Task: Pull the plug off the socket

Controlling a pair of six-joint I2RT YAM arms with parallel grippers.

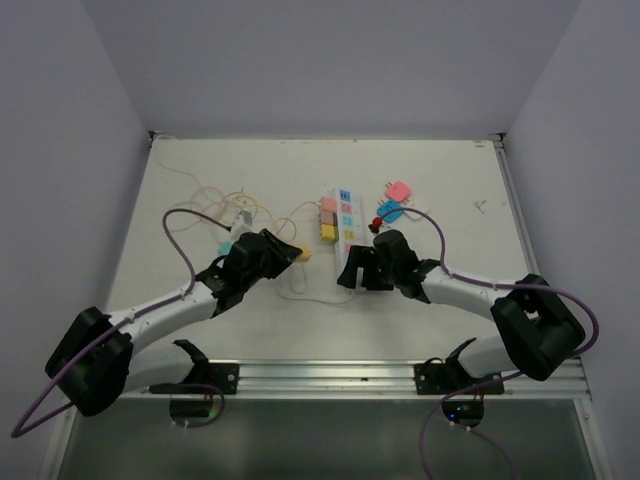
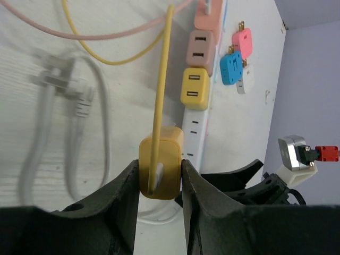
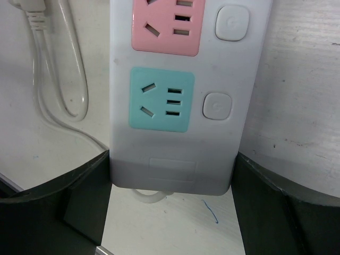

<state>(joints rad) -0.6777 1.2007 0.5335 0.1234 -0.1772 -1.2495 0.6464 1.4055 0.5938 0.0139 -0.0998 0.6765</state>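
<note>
1. Left claw (image 2: 159,178): clamped on yellow plug (image 2: 159,159), out of the power strip (image 2: 196,133), just beside its left edge.
2. Right claw (image 3: 171,204): clamped across strip's near end.
3. Second yellow plug (image 2: 194,88): seated in strip.

White table (image 1: 300,165): socket (image 1: 348,215), pink plug (image 1: 399,190), blue plug (image 1: 390,211), white cable (image 2: 106,138).

Left of the socket (image 1: 347,222) the table (image 1: 470,170) is cluttered by cables (image 2: 103,127). The socket's left edge is lined by adapters (image 1: 327,218) — three loose plugs (image 1: 399,190) lie just right. The near end is clasped by the right gripper (image 1: 360,270), with the left gripper (image 1: 297,251), closed on the yellow plug (image 2: 170,159), beside it. Bare table is left far right.
</note>
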